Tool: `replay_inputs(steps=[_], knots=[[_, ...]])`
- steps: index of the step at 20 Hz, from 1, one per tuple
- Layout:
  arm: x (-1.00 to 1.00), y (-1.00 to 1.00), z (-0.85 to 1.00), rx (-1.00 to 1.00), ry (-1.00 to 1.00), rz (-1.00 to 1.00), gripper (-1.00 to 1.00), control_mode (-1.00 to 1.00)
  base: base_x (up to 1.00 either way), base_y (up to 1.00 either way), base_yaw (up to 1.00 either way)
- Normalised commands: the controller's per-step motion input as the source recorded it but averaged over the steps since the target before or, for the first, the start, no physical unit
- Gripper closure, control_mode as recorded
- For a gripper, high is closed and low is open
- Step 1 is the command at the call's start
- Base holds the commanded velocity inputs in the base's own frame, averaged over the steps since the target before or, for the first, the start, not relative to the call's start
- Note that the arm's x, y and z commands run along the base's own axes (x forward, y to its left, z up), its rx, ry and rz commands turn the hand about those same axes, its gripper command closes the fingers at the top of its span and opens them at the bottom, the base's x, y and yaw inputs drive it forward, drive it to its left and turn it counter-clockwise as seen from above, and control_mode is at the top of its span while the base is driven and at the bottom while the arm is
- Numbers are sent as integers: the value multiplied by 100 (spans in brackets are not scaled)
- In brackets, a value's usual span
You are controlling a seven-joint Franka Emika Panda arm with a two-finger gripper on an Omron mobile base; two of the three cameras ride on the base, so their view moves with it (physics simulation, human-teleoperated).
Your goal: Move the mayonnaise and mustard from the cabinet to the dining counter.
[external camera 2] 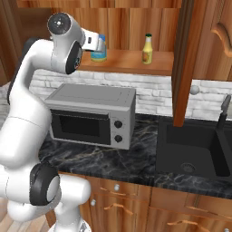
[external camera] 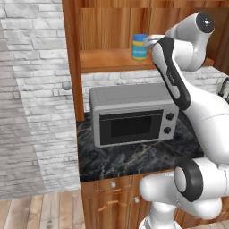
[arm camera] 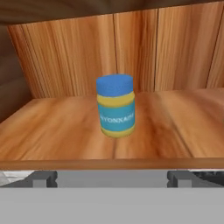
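The mayonnaise (arm camera: 116, 106), a squat jar with a blue lid and blue label, stands upright on the lower shelf of the open wooden cabinet (external camera: 107, 27). My gripper (arm camera: 111, 177) is open at the shelf's front edge, facing the jar and a short way from it, with nothing between its fingertips (arm camera: 41, 178). From the sides, the gripper (external camera: 146, 42) sits right beside the mayonnaise (external camera: 140, 47), and my hand partly covers the mayonnaise (external camera 2: 99, 52). The mustard (external camera 2: 147, 49), a slim yellow bottle, stands further right on the same shelf. The dining counter is out of view.
A grey microwave (external camera: 129, 114) stands on the black marble counter (external camera: 120, 161) below the shelf. The cabinet's open doors (external camera 2: 183, 59) flank the shelf, one with a round knob (external camera: 66, 85). To the right are a sink (external camera 2: 195, 149) and faucet (external camera 2: 224, 108).
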Motion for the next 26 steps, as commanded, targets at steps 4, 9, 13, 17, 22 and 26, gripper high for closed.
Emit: replay_inputs(steps=[4,9,13,17,22,26], knots=[[29,1,0,-6,0,0,-100,-100,0,0,0],[28,5,0,-12,0,-1,-100,-100,0,0,0],[26,8,0,-6,0,-1,-100,-100,0,0,0],[21,16,0,-1,0,-1,-100,-100,0,0,0],[19,13,1,0,-1,-3,-100,-100,0,0,0],[32,0,0,0,0,-6,-100,-100,0,0,0]])
